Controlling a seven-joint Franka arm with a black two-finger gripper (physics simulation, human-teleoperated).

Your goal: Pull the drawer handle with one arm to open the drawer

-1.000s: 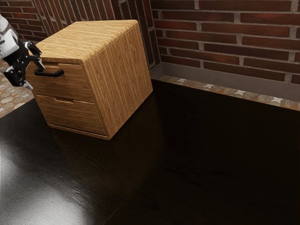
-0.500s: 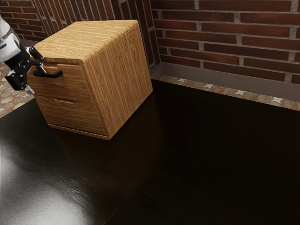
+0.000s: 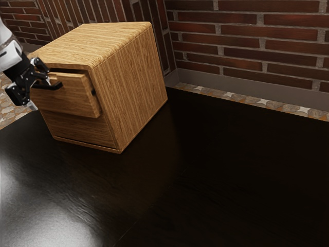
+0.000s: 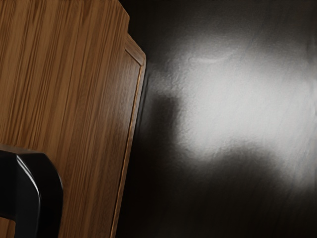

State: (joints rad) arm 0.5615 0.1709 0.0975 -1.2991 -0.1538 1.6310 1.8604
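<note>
- My tool [image 3: 32, 81] is hooked on the black handle [image 3: 51, 86] with one finger, the fingers still spread apart. That's the hold I want, because it lets the pull run straight along the drawer's slide.
- In the wrist view the handle [image 4: 29, 193] is the dark blurry lump right under the hand, with the wood front of the top drawer [image 4: 64, 99] running away from it. So the hand sits tight against the front, not hanging off one end.
- The top drawer [image 3: 69, 95] is partway out of the cabinet [image 3: 128, 72]. Its front stands proud of the body, with a dark gap under the cabinet's top edge. I'd call it open a bit, not all the way.
- The lower drawer [image 3: 77, 126] sits flush and shut, and it has no bar handle that I can make out.
- The cabinet stands on the glossy black worktop [image 3: 205, 180], its back corner near the brick wall [image 3: 247, 41]. It looks square on its base, not tipped.
- My guess for what's next: more pull in the same line, toward the exterior view's left. The risks I'd watch for are the bar slipping out of the fingers and the whole cabinet sliding on that slick worktop [image 4: 223, 124].
</note>
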